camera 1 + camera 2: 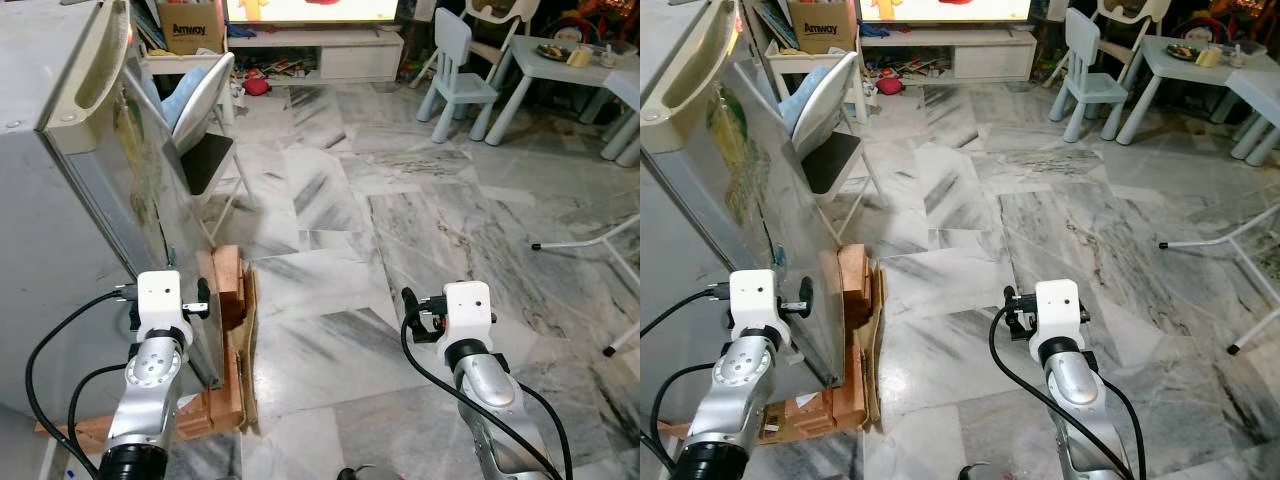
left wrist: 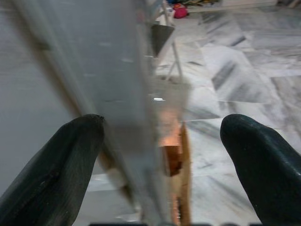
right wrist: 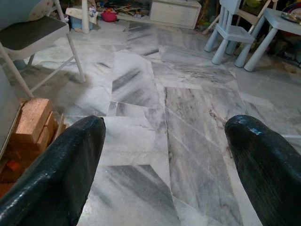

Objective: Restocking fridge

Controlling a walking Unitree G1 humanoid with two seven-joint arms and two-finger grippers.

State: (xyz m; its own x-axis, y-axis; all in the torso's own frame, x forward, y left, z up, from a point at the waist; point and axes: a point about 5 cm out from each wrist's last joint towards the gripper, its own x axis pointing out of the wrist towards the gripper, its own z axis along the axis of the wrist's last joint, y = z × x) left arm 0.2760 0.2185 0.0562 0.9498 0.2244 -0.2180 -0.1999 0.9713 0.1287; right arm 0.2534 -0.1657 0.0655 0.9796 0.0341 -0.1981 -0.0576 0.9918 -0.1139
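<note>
Fridge (image 1: 50, 200): grey, at robot's left; door (image 1: 760, 190) shut, its edge facing the camera.
L gripper (image 2: 160, 155): fingers spread wide, straddling door's edge; nothing clamped.
R gripper (image 3: 164, 160): fingers wide apart, empty, over marble floor (image 1: 400, 230).
Bricks (image 1: 228, 285): stacked at fridge's base, beside door.
Folding chair (image 1: 205, 130): just behind door.
Bkgd: pale-blue child's chair (image 1: 455, 65) and table (image 1: 570, 65).

Grey fridge (image 1: 60, 230) at the left, its door (image 1: 150, 200) shut, edge-on.
</note>
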